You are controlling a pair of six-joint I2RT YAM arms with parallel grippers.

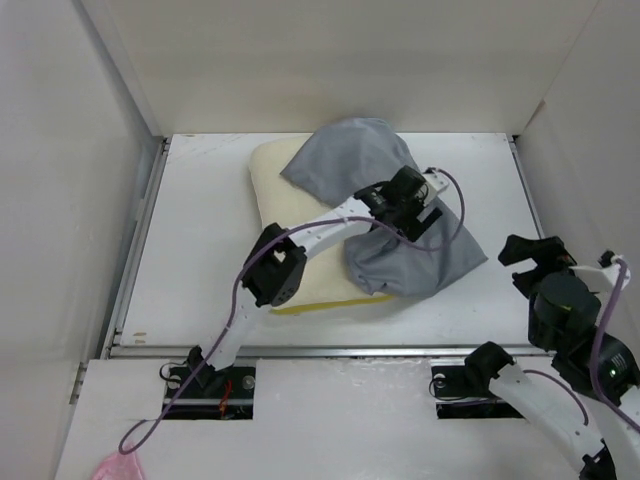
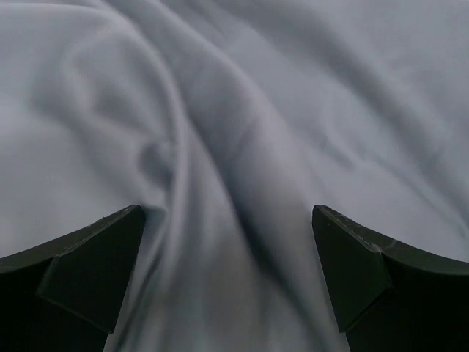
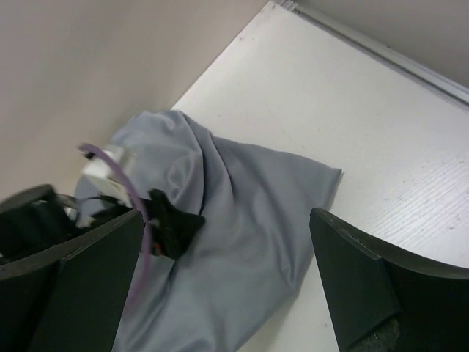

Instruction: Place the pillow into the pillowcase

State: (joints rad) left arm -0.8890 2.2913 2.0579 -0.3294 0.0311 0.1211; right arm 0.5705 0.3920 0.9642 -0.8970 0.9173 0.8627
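Thin grey fabric pillowcase, centre frame, draped over thick cream foam pillow; likely limp, light: pinch an edge. Left gripper, right gripper: jaws spread, empty

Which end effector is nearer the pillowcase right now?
Left. The left end effector is right at the pillowcase, open over its folds near the middle. The right end effector is open too, off past its right edge, clear of the cloth.

The pillowcase is draped over the right part of the pillow, laid mid-table. The left gripper is positioned over the pillowcase, and the right gripper is held apart to its right.
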